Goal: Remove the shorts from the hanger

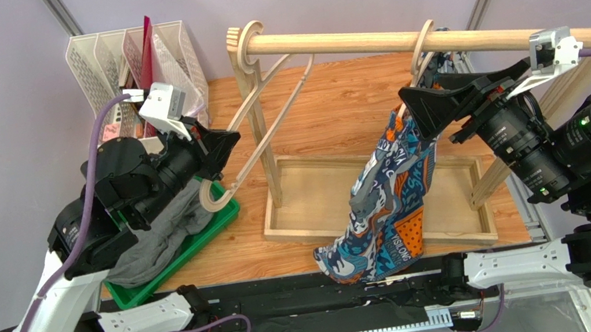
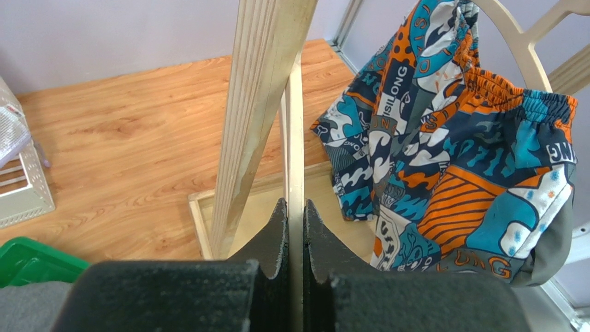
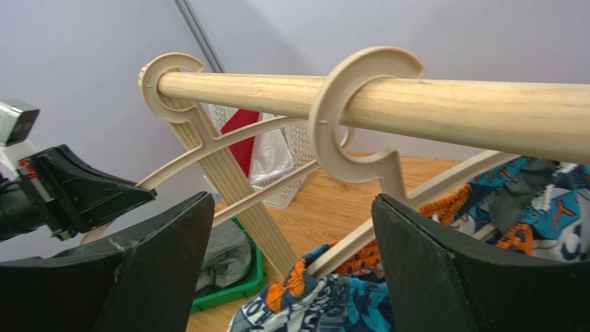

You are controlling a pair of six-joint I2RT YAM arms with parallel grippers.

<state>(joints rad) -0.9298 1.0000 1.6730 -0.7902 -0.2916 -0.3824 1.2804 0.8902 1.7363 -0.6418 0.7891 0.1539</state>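
Note:
The patterned shorts (image 1: pixel 387 196) hang from the right wooden hanger (image 1: pixel 426 45), whose hook sits on the rod (image 1: pixel 394 39). In the right wrist view that hanger's hook (image 3: pixel 353 104) and the shorts (image 3: pixel 325 304) lie just ahead of my right gripper (image 3: pixel 291 207), which is open with nothing between its jaws. My right gripper (image 1: pixel 422 107) stands beside the waistband. The grey shorts (image 1: pixel 152 240) lie in the green tray (image 1: pixel 220 225). My left gripper (image 2: pixel 296 207) is shut on the thin bar of the empty left hanger (image 2: pixel 296 131), which still hooks the rod's left end.
The wooden rack's post (image 1: pixel 262 136) and its base tray (image 1: pixel 295 201) stand mid-table. White mesh file holders (image 1: pixel 125 60) stand at the back left. The patterned shorts' hem reaches the table's front edge.

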